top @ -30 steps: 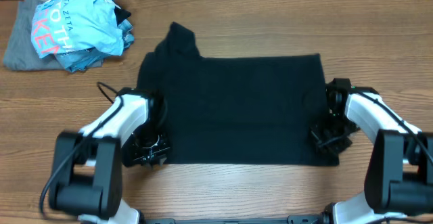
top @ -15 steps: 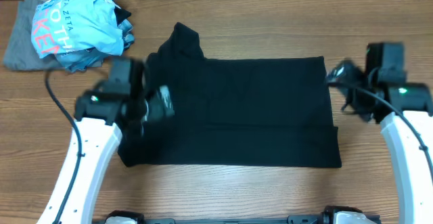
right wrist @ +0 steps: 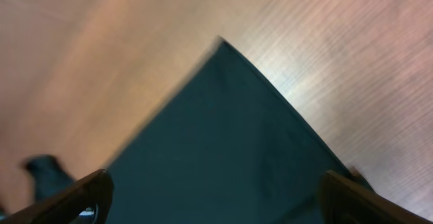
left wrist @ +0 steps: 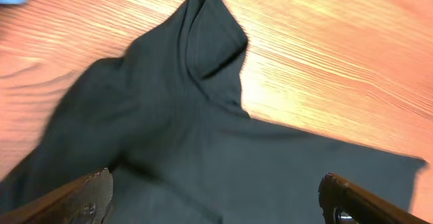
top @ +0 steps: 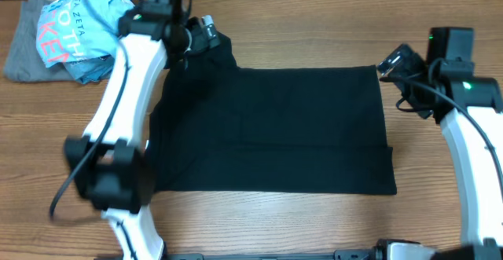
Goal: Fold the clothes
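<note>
The left end effector is released. In its wrist view the two fingers stand wide apart at the bottom corners of the frame, with nothing gripped between them. It hangs over the far left part of the black T-shirt, above the sleeve, which is bunched and folded over on itself (the wrist view shows it as a raised, creased flap). The white left arm reaches the whole way across the shirt's left edge to get there.

The right end effector is released too, its fingers spread far apart with nothing between them. It hangs just beyond the shirt's far right corner, which lies flat and pointed on the wood below it.

The T-shirt lies spread in the middle of the wooden bench as a broad, mostly flat rectangle. Its near edge runs roughly parallel to the bench front.

At the bench's far left corner, beside the left arm and apart from the black shirt, a crumpled light blue shirt with pink lettering sits on a grey garment.
</note>
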`<state>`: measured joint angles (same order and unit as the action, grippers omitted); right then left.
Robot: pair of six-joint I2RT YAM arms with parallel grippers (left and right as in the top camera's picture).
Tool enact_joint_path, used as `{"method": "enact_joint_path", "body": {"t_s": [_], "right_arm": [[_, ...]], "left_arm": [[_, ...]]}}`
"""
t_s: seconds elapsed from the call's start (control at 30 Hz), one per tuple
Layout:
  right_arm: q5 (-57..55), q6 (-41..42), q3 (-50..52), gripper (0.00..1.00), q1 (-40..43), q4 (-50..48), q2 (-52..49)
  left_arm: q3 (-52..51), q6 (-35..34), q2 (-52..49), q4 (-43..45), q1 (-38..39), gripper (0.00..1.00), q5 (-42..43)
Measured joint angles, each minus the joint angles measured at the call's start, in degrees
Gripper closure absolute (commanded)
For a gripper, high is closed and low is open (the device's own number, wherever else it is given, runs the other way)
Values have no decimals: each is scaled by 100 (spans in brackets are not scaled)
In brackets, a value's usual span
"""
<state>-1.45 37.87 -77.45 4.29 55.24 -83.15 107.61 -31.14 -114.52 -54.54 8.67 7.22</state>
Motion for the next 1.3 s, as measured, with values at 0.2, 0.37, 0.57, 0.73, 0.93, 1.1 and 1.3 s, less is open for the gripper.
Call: {"method": "enact_joint_path", "body": {"t_s": [0.2, 0.37, 0.57, 0.73, 0.93, 1.1, 1.3], "right_arm": [[7, -20, 20, 0, 0, 448, -951], [11, -22, 22, 0, 0, 496, -1373], [13, -24, 22, 0, 0, 483, -1515], [13, -24, 22, 0, 0, 481, -1517], [-7, -22, 22, 0, 0, 431, -1517], [-7, -24, 22, 0, 0, 374, -1517], [-7, -33, 22, 0, 0, 26, -1517]], "left_arm": [[916, -116, -1460, 149, 0, 0, 157], [1141, -160, -1897, 522, 0, 0, 203], [1220, -337, -2162, 855, 0, 9, 225], [1237, -476, -2441, 894, 0, 17, 225], [1237, -498, -2675, 890, 0, 29, 223], [1237, -498, -2684, 931, 0, 55, 223], [1239, -479, -2684, 944, 0, 73, 201]]}}
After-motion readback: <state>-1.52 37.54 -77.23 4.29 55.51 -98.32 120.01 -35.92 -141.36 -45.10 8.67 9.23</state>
